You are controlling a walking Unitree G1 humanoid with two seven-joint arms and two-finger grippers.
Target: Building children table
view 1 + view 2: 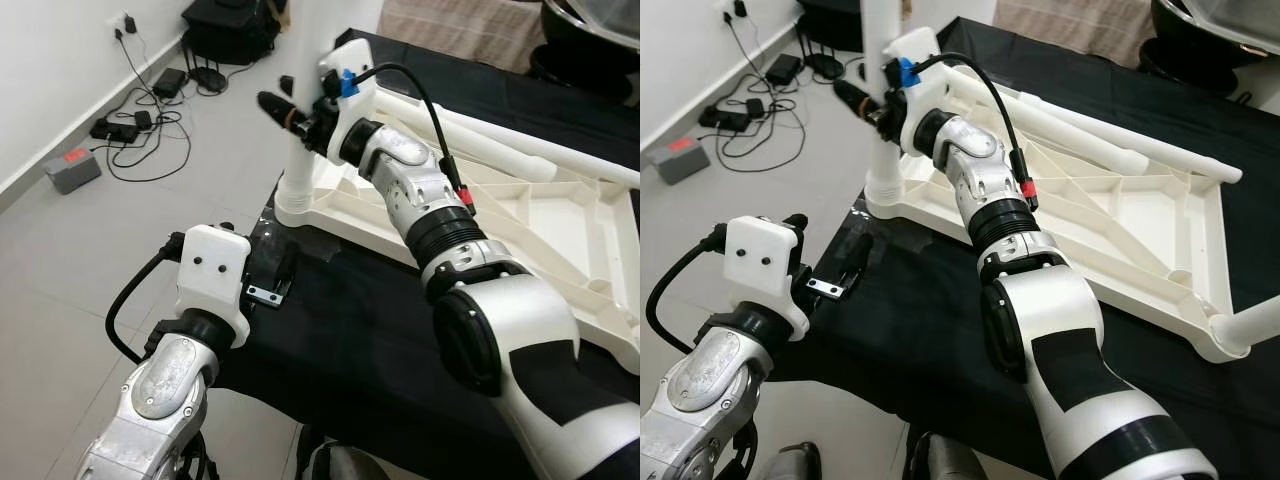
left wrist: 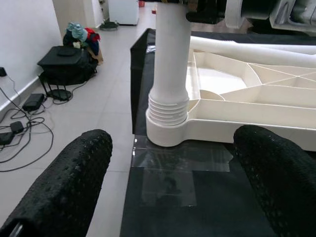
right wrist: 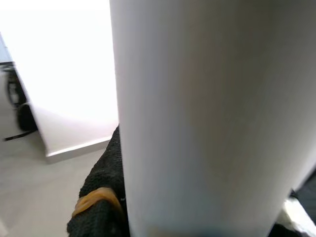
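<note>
Right gripper [image 1: 290,112] reaches forward, arm extended, fingers clamped on upright white table leg [image 1: 299,150] socketed in the upturned tabletop [image 1: 520,215] corner. Left gripper [image 2: 168,182], fingers spread, hovers near the leg's base.

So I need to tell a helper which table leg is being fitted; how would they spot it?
On the black-covered surface lies an upturned white tabletop. At its corner nearest the cables, one leg stands upright in its socket, gripped by the right gripper; two others lie flat.

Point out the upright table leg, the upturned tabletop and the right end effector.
table leg [image 2: 170,64], left wrist view, mid shaft.
tabletop [image 1: 1160,215], right eye view, ribbed underside.
right end effector [image 1: 290,115], left eye view, at the leg.
</note>
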